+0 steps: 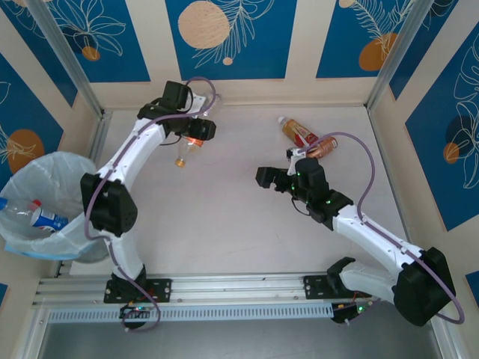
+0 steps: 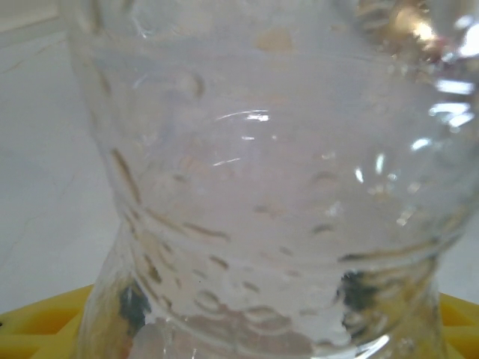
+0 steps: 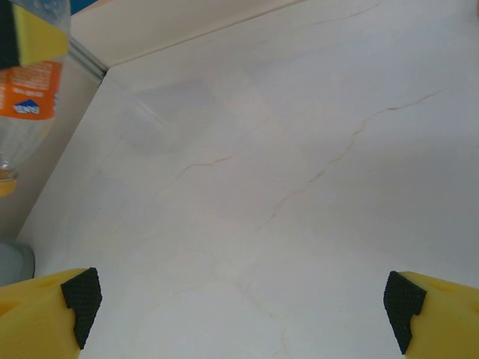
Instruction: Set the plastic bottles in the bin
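Note:
My left gripper [image 1: 196,137] is shut on a clear plastic bottle [image 1: 185,152] with an orange label, held above the far-left part of the table with its orange cap pointing down. Close up in the left wrist view, that bottle's ribbed clear body [image 2: 254,187] sits between my yellow fingers [image 2: 45,325]. It also hangs at the top left of the right wrist view as the orange-labelled bottle [image 3: 26,97]. My right gripper [image 1: 264,178] [image 3: 243,299] is open over bare table. A red-labelled bottle and a copper-coloured can lie far right. The bin [image 1: 71,168] stands at the left.
Inside the bin's bag lie a blue-labelled bottle [image 1: 46,218] and other clear bottles. Metal frame posts [image 1: 67,56] and patterned walls close in the table on the far, left and right sides. The bin stands beyond the table's left edge.

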Robot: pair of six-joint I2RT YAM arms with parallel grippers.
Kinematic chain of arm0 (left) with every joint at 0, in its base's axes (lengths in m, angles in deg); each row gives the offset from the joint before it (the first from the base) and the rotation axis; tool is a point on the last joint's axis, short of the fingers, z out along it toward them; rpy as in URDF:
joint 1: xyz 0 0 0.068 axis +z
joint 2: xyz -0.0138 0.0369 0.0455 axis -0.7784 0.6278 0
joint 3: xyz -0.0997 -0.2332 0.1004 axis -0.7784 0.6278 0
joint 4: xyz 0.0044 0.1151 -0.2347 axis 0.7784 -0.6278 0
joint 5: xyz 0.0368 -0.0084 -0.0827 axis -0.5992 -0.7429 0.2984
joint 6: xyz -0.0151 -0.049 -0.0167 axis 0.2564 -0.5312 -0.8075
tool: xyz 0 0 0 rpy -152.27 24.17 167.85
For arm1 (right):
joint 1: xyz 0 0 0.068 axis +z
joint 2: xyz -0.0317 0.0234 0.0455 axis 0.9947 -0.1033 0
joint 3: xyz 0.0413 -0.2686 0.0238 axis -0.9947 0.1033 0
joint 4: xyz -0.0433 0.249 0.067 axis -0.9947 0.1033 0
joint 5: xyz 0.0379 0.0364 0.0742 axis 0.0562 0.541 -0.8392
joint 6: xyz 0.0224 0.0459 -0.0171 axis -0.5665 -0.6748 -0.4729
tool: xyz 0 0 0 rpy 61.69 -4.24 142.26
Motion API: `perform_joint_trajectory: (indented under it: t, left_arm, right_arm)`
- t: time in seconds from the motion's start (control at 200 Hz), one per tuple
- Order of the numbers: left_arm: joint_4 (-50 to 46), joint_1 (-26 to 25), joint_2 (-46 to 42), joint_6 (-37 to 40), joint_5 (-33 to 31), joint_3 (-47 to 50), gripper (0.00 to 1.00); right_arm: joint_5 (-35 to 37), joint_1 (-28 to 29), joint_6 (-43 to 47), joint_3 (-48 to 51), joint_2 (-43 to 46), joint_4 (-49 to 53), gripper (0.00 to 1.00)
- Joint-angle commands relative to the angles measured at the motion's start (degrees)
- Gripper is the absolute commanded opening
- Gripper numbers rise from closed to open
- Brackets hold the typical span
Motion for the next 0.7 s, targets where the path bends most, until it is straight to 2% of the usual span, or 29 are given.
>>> perform_joint_trajectory:
  t: [0.0, 0.36, 0.695]
  left_arm:
    - [4.4, -0.9, -7.1, -2.7, -0.9, 4.4, 0.42]
    - [10.9, -1.2, -23.9, -3.4, -2.9, 17.2, 0.41]
    - [8.0, -1.2, -31.3, -4.0, -4.6, 19.1, 0.42]
  right_arm:
    - [-3.6, 0.5, 2.4, -2.3, -0.3, -4.8, 0.99]
    - [-7.1, 0.8, 4.9, -2.4, -2.0, -8.5, 0.99]
    - [-9.1, 0.8, 5.3, -2.5, -2.9, -11.0, 0.99]
